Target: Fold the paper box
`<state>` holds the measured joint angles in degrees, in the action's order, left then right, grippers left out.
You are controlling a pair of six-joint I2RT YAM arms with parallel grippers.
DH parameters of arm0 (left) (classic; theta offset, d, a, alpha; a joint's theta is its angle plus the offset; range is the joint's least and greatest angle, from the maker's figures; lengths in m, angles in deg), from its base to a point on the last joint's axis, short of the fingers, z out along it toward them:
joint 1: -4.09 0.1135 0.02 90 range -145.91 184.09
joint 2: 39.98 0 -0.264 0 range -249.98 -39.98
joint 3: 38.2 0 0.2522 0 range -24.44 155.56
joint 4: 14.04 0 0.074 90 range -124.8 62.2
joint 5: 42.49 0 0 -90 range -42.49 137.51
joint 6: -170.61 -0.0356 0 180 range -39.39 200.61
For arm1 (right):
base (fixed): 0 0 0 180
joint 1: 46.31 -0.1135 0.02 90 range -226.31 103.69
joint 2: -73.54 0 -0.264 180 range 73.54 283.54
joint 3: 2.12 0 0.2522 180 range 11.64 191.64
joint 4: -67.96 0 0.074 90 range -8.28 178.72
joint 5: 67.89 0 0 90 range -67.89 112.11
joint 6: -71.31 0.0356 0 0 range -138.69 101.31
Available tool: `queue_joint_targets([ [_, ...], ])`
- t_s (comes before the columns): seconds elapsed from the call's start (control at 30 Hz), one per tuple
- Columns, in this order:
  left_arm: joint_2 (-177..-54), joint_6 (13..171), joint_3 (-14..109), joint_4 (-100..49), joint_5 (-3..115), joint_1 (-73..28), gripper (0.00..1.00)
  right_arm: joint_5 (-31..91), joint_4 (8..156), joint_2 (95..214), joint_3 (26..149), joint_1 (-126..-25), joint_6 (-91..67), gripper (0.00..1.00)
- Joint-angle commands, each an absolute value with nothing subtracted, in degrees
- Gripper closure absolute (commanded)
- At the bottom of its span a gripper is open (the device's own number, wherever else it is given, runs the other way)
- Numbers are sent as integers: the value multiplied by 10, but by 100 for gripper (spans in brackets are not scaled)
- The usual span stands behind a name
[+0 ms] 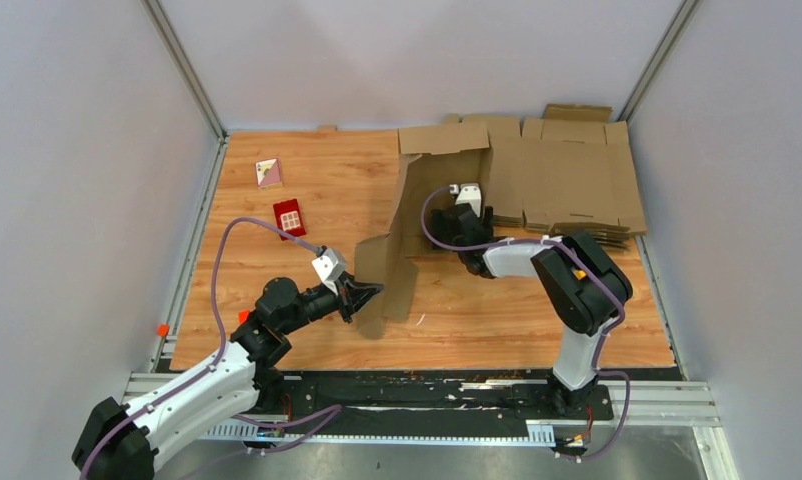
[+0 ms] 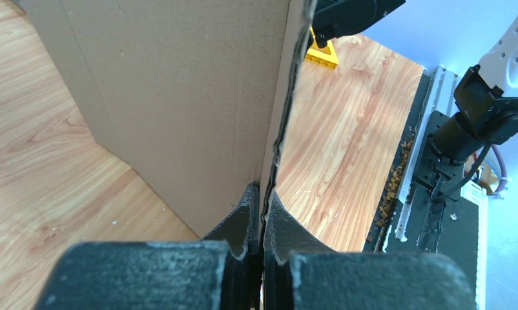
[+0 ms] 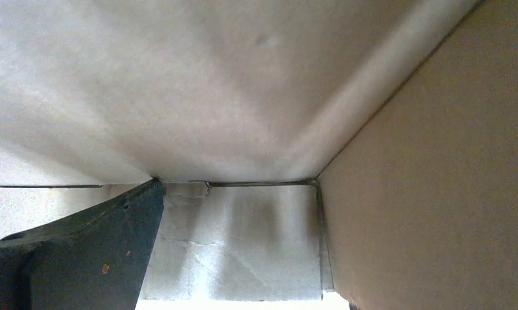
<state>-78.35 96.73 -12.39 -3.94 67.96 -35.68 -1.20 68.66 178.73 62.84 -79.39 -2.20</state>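
Left pincer [image 2: 261, 194] clamps a flap of the paper box [image 2: 179, 97] — right pincer [image 1: 464, 188] (inside it) gapes open.

The paper box [image 3: 243, 84] fills the frame: a pale panel across the top, a browner wall down the right, a bright panel at bottom centre. A black finger [image 3: 82, 258] sits lower left, its tip at the horizontal crease.

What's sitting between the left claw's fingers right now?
A thin wall of the paper box, edge-on, pinched by the left claw. Left wrist view shows it.
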Motion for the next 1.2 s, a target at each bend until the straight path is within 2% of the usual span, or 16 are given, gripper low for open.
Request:
queue_joint_targets([
  [0.0,-789,973,-132,-71,691,-359,100,-136,715,1803,628,-828,-45,2],
  [0.5,-782,971,-131,-84,675,-359,100,-91,768,1701,634,-823,-43,0],
  [0.97,-765,986,-132,-91,650,-359,100,-27,833,1519,574,-823,-64,0],
  [1.17,-747,1025,-69,-191,605,-359,100,-10,883,1436,567,-823,-64,0],
])
